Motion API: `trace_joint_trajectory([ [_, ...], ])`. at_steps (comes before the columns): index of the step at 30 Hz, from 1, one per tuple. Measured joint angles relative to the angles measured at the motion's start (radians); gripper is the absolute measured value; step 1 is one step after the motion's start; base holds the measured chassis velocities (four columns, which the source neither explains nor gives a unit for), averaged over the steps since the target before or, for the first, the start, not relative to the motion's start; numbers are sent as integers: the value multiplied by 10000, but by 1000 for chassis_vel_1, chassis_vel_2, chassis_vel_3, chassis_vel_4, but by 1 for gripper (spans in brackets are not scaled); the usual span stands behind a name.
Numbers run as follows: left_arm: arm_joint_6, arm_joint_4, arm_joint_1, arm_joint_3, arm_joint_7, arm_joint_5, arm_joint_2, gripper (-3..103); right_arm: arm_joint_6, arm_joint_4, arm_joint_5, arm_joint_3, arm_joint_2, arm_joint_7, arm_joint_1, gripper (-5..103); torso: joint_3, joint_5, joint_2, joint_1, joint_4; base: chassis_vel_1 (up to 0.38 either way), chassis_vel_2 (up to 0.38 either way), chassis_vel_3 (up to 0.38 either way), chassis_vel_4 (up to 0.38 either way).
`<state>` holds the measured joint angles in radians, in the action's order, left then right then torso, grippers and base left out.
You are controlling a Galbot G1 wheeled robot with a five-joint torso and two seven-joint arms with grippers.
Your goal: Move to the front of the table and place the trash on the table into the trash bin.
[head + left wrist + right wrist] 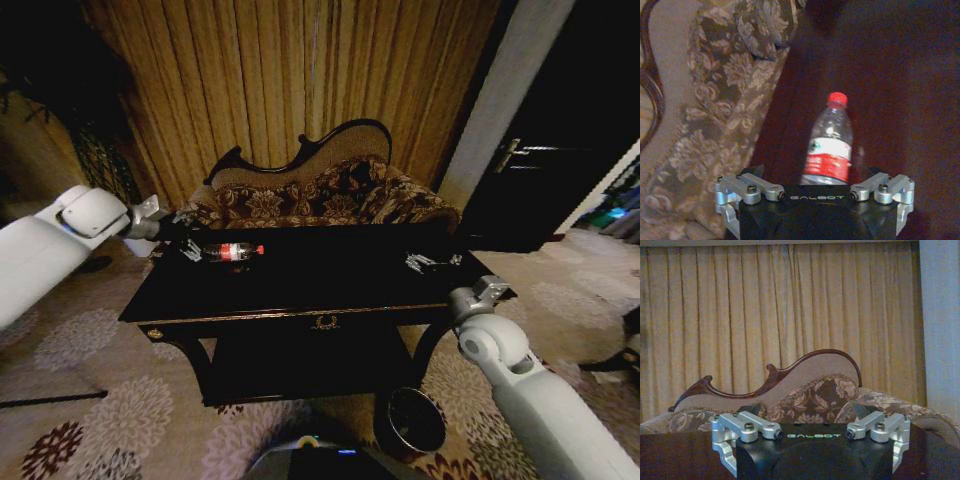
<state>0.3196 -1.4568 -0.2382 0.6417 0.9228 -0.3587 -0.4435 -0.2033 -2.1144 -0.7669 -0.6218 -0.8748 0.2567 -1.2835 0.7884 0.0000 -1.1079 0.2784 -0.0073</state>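
Observation:
A clear plastic bottle (232, 251) with a red cap and red label lies on its side at the far left of the glossy black table (330, 285). My left gripper (190, 249) is moving open above the table, short of the bottle's base. In the left wrist view the bottle (829, 145) points cap-away from the left gripper (810, 181), its bottom end not yet between the spread jaws. Over the table's right side my right gripper (430, 263) hovers open and holds nothing, as the right wrist view (806, 411) also shows. The trash bin (415, 420) stands on the carpet below the table's front right corner.
A floral sofa (320, 195) with a curved wooden back stands close behind the table, in front of gold curtains (290, 80). A dark door (540, 170) is at the back right. Patterned carpet (110, 410) surrounds the table.

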Motion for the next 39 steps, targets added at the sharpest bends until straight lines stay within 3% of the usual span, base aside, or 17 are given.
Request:
trace_joint_trajectory([
  [7, -406, 610, -710, 642, 174, 146, -479, 100, 104, 123, 84, -162, 0, 9, -94, 100, 0, 1, 0, 0, 0, 0, 0, 0, 0],
  [9, 84, 538, -723, 720, 178, -333, -505, 100, 130, 182, 159, -145, -12, 11, -90, 100, 0, -1, 0, 0, 1, 0, 0, 0, 0],
  [15, 865, 468, -779, 943, 136, -1285, -508, 100, 153, 305, 253, 15, -108, 11, -12, 100, -1, -1, 0, -1, 3, 0, 0, 0, 0],
  [20, 1241, 503, -833, 1103, 93, -1819, -546, 100, 169, 396, 319, 89, -143, 10, 35, 100, -1, 0, 0, 0, 2, 0, 0, 0, 0],
  [39, 1164, 955, -785, 1419, 117, -2006, -377, 100, 288, 588, 431, 34, -205, 7, 11, 100, -1, -1, 0, 0, 2, 0, 0, 0, 0],
])
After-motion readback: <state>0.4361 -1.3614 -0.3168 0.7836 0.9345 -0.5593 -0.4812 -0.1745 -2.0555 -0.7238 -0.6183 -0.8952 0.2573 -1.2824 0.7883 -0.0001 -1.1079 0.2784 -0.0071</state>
